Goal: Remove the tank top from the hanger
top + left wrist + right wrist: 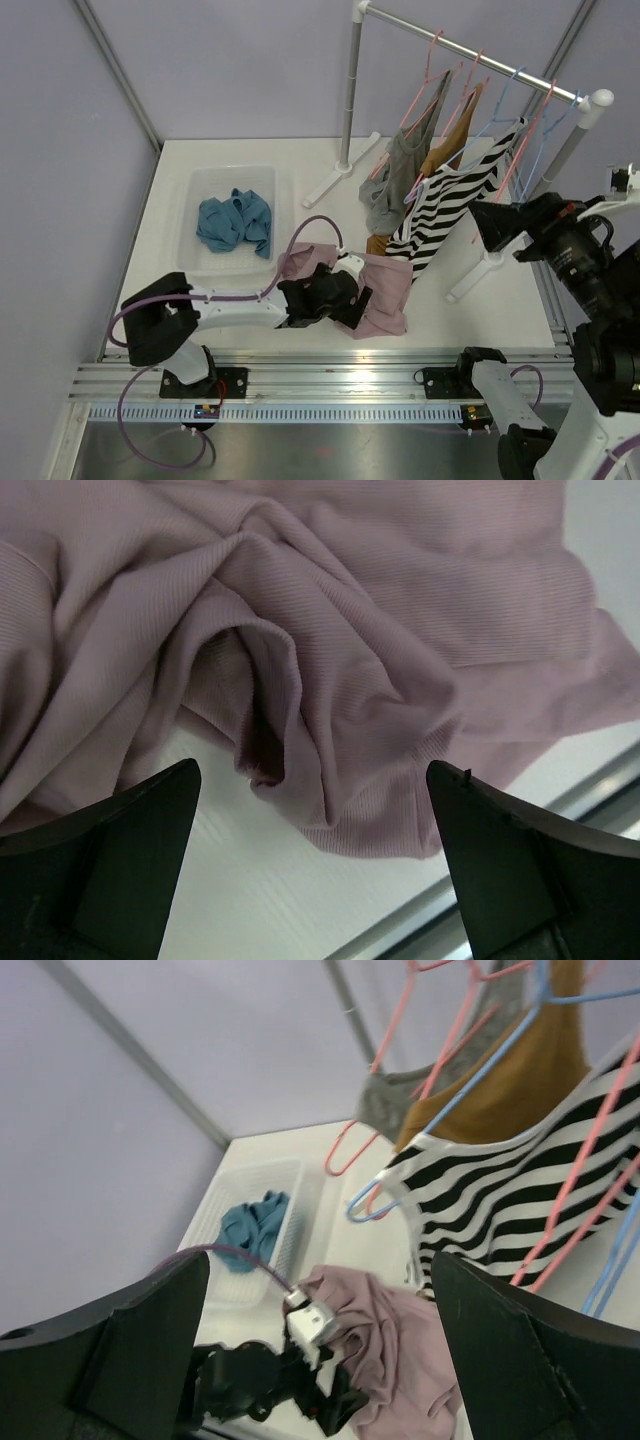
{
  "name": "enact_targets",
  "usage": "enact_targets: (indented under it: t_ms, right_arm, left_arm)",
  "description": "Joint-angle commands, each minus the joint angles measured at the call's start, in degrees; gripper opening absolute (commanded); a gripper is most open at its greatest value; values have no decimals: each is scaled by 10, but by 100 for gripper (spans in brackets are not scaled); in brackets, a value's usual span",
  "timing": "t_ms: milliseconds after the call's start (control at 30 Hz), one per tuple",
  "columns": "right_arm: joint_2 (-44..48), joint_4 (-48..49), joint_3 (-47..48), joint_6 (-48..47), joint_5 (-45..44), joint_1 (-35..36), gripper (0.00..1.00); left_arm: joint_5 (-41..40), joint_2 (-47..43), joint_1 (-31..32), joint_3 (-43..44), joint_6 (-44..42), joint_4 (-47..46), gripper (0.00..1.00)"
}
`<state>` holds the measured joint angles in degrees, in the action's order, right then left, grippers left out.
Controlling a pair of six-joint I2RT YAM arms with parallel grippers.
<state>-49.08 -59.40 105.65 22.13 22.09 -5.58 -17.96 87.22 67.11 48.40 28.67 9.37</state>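
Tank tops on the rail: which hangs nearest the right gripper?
The black-and-white striped one, just ahead of the right gripper; grey top and brown top hang beyond it.

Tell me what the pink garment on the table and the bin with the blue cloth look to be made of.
Pink garment: soft knit fabric, probably a cotton jersey. Fine ribbing shows, the surface is matte, and it slumps in loose folds.
Bin: likely plastic, smooth and translucent. Its thin walls look milky and partly see-through.
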Motion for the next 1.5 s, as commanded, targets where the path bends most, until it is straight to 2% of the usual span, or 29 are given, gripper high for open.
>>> enact_targets:
  t_ms: [0,100,133,233,267,300,367,567,867,1000,1167,1367,1467]
  right_arm:
    - [43,73,-44,-10,129,0,99]
    - [74,91,-74,-8,152,0,100]
    - [78,90,-77,-8,154,0,99]
    - [89,80,-74,-16,156,0,99]
    - [94,79,-74,-16,154,0,100]
    - [98,79,-75,-15,153,0,99]
    - [101,80,-79,-11,152,0,99]
    - [112,78,-78,-10,148,0,100]
    - [118,83,-77,-8,143,0,100]
    - [119,88,-77,-5,140,0,100]
    - [117,81,-71,-2,123,0,100]
    - [121,83,-74,-5,114,0,99]
    - [132,93,-79,-4,92,0,99]
  left_arm:
    - [-66,48,9,23,24,-69,99]
    - [-88,101,20,38,34,-76,98]
    - [-96,116,27,42,37,-75,93]
    - [-107,156,35,66,50,-61,45]
    - [-110,160,37,71,54,-44,13]
    - [-123,163,40,77,60,-33,2]
    - [-134,154,40,84,72,-10,0]
    - [-199,51,39,95,61,57,0]
    - [-296,-82,8,185,2,178,0]
    - [-320,-125,-31,248,-46,218,0]
    - [-306,-165,-100,357,-108,241,0]
    - [-281,-147,-188,482,-162,273,0]
    - [-262,-132,-245,510,-177,289,0]
